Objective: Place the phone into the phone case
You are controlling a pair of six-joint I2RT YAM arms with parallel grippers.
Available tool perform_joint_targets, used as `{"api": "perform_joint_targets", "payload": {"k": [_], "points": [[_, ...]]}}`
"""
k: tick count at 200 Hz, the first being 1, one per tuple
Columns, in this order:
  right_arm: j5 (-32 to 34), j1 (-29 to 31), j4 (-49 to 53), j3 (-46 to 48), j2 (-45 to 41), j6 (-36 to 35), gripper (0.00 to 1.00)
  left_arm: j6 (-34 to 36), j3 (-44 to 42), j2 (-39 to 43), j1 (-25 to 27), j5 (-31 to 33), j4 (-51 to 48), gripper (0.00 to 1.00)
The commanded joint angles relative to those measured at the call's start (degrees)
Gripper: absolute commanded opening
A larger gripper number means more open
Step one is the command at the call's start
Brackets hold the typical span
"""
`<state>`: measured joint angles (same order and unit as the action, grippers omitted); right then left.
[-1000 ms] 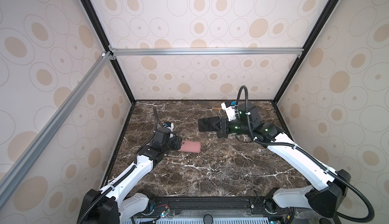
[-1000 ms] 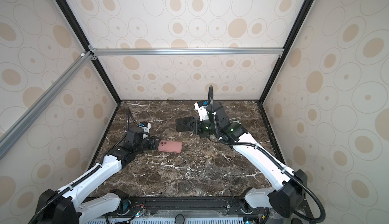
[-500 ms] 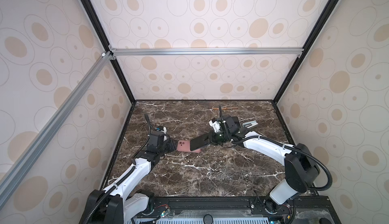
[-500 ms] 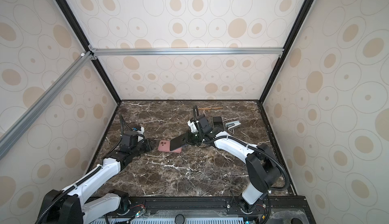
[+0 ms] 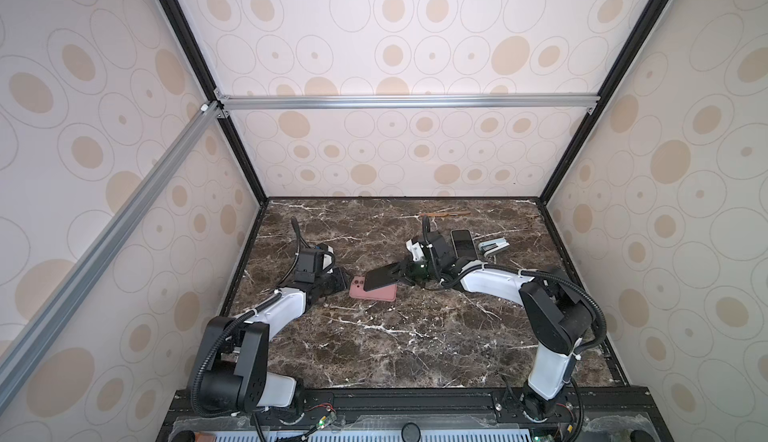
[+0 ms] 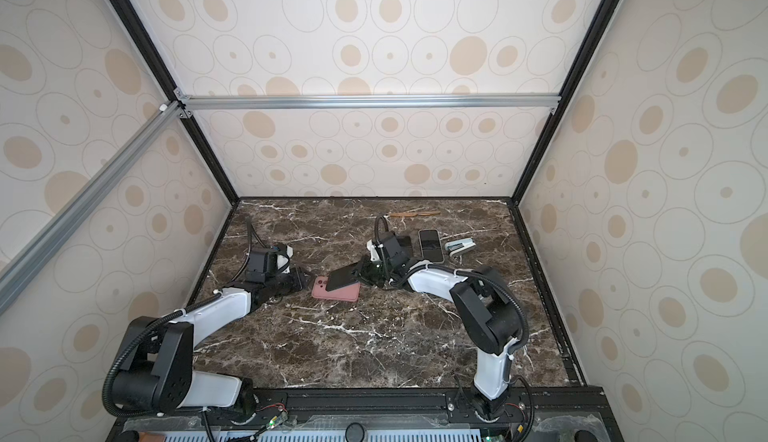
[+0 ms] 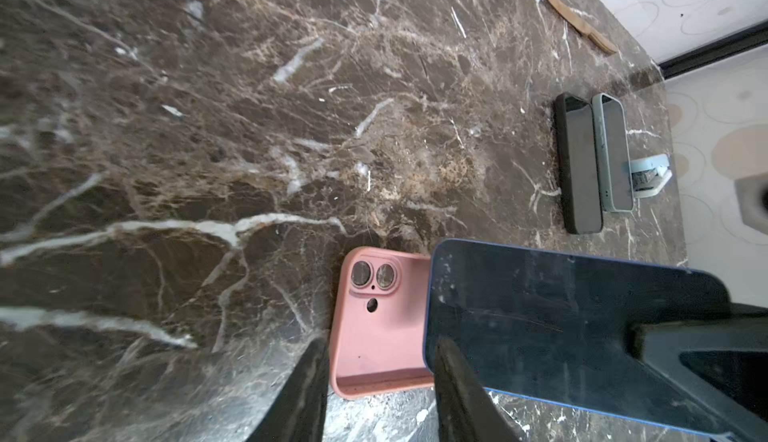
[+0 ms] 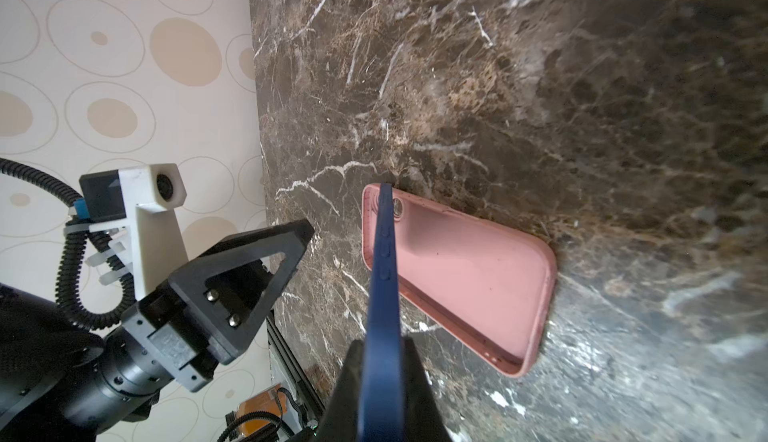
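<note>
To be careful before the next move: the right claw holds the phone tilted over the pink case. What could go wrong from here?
1. The case lies loose on the marble table; the left claw is open beside its camera end, so a push may slide it.
2. The phone is tilted in the right claw; its edge could catch the rim instead of seating.

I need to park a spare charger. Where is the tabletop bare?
Widest bare tabletop: in front of the pink phone case, down to the front edge. Also behind the left gripper, up to the rear wall. Crowded: back right (black phone, pale-green phone, stapler, wooden stick) and the middle, where the right gripper holds the blue phone.
</note>
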<state>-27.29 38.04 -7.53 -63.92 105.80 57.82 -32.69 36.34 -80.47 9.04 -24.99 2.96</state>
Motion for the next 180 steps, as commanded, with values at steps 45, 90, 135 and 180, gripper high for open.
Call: {"api": "perform_joint_targets", "payload": {"k": [45, 90, 135, 180], "points": [[-2.4, 0.6, -3.9, -2.2, 3.7, 0.7, 0.0, -1.0, -1.0, -2.0, -0.3, -5.1, 4.2, 0.42], [-3.6, 0.6, -6.2, -3.2, 6.3, 1.6, 0.0, -0.6, -0.2, -4.3, -0.3, -4.2, 3.5, 0.42], [-5.6, 0.6, -5.9, -1.8, 5.6, 2.0, 0.0, -1.9, -1.6, -5.5, -0.3, -2.9, 3.8, 0.42], [-7.9, 0.1, -9.2, 2.3, 4.6, 3.3, 0.0, -3.8, -2.6, -7.8, 0.0, -2.3, 3.6, 0.41]]}}
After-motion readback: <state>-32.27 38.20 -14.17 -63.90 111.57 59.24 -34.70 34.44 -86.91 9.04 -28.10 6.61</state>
